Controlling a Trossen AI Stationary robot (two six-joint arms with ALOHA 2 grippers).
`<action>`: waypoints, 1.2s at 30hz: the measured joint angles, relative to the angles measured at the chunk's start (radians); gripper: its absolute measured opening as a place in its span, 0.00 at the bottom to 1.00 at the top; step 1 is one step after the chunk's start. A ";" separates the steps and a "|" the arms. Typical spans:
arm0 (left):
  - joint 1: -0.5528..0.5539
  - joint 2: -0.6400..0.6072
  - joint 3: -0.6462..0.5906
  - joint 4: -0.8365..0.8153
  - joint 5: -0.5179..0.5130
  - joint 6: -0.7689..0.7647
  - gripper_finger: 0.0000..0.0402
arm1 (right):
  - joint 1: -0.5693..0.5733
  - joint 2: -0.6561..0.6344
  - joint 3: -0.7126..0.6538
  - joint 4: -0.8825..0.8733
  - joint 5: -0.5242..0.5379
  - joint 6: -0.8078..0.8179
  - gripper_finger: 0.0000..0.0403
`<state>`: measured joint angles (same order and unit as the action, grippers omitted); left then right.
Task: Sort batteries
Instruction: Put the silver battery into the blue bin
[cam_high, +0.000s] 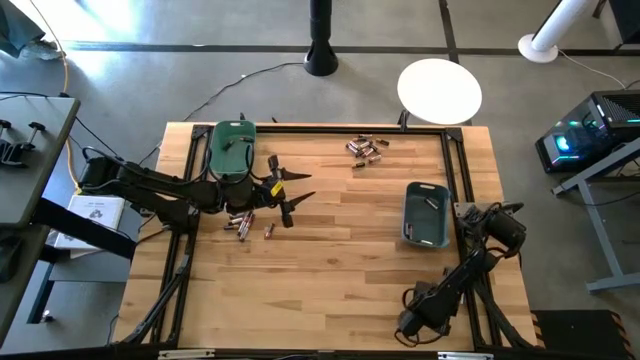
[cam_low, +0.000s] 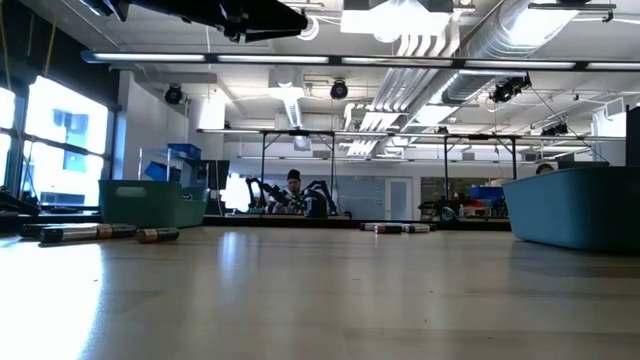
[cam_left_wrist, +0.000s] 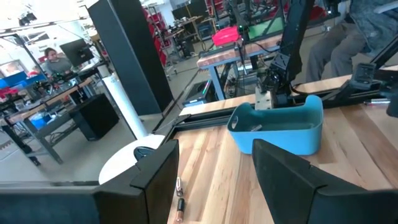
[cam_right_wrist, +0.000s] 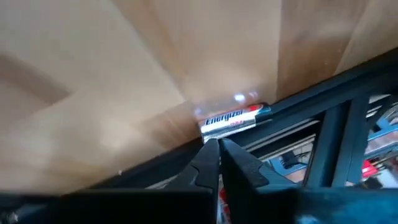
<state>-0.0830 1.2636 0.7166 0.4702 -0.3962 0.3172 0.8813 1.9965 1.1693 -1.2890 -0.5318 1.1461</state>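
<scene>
Batteries (cam_high: 366, 149) were scattered near the table's far edge, more (cam_high: 243, 222) beside the green bin (cam_high: 232, 150). Left gripper (cam_high: 292, 194) hovered wide above these. Right gripper (cam_right_wrist: 219, 151) was closed tight, nothing clamped, tips just at one silvery battery (cam_right_wrist: 233, 119) against the frame rail (cam_right_wrist: 323, 106). Cells judged light, rigid, slick, roll-prone; best pinched mid-body across the barrel.

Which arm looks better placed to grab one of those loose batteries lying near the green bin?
Probably the left. Its gripper hangs open beside the batteries near the green bin; the right gripper sits shut at the near edge.
</scene>
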 joint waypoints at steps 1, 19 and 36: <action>0.000 0.000 0.000 0.000 0.000 0.000 0.49 | 0.004 0.000 -0.011 0.011 -0.002 0.012 0.04; 0.000 0.000 0.000 -0.002 0.001 -0.001 0.49 | 0.047 -0.001 -0.089 0.129 -0.083 0.078 0.00; 0.000 0.000 0.000 -0.001 0.002 -0.028 0.49 | -0.038 0.000 0.207 -0.086 0.485 -0.180 0.00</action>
<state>-0.0830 1.2636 0.7170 0.4694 -0.3946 0.2893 0.8438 1.9960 1.3761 -1.3751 -0.0471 0.9663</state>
